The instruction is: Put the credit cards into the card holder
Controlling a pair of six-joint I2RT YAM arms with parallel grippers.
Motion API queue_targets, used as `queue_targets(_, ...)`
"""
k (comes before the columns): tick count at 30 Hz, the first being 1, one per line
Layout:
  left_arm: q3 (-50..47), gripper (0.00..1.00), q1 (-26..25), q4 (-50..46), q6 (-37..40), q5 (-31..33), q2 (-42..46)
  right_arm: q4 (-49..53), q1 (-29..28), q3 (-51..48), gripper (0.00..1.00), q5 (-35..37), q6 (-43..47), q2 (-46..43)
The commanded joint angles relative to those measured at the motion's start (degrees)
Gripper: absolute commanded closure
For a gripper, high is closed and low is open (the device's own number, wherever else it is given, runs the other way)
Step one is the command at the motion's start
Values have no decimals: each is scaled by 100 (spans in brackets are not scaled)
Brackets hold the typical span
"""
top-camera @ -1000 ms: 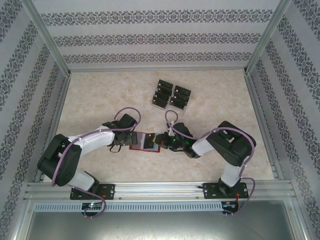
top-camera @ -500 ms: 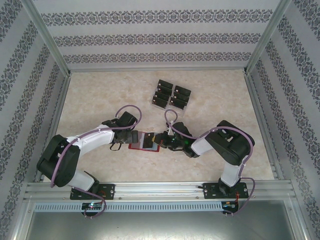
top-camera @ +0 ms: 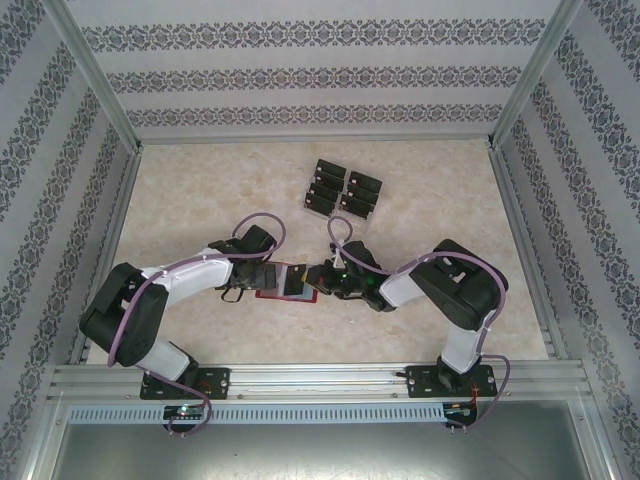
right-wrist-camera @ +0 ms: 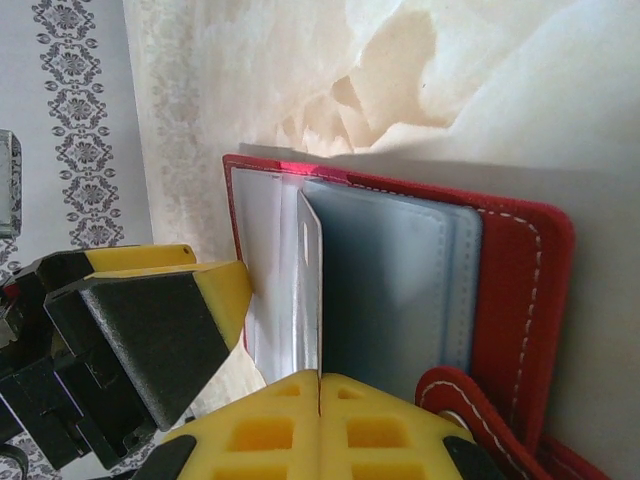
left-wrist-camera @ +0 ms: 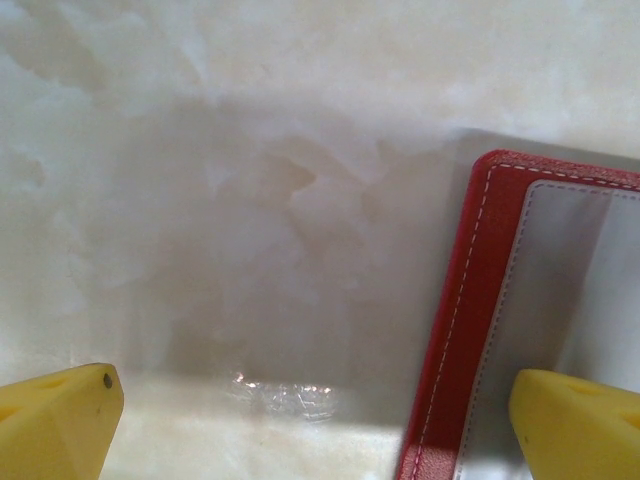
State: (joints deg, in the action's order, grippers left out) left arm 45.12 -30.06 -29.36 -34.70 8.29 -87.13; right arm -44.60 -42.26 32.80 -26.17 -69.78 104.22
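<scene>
red card holder [top-camera: 290, 283] lies open between the arms; it is soft, so the spread left gripper [left-wrist-camera: 315, 430] seems to pin one flap. right gripper [right-wrist-camera: 318, 395] pinches a thin, stiff, probably slippery credit card [right-wrist-camera: 309, 285] by its end.

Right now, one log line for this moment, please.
left pincer open, one finger on open card holder | right pincer shut on credit card

Cream marbled tabletop [top-camera: 200, 190] within ornate-striped white walls [top-camera: 300, 60] and aluminium framing [top-camera: 310, 375].
</scene>
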Motion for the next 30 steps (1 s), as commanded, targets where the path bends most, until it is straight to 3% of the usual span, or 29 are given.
queue_targets(1, -124, 0, -80, -135, 31, 129, -116, 171, -78, 163, 100, -192, 38, 153)
queue_targets(14, -126, 0, -87, -100, 9, 79, -125, 1102, -76, 615, 100, -372, 659, 107)
queue_targets(30, -188, 0, -96, -61, -40, 32, -90, 647, -132, 253, 100, 397, -181, 21)
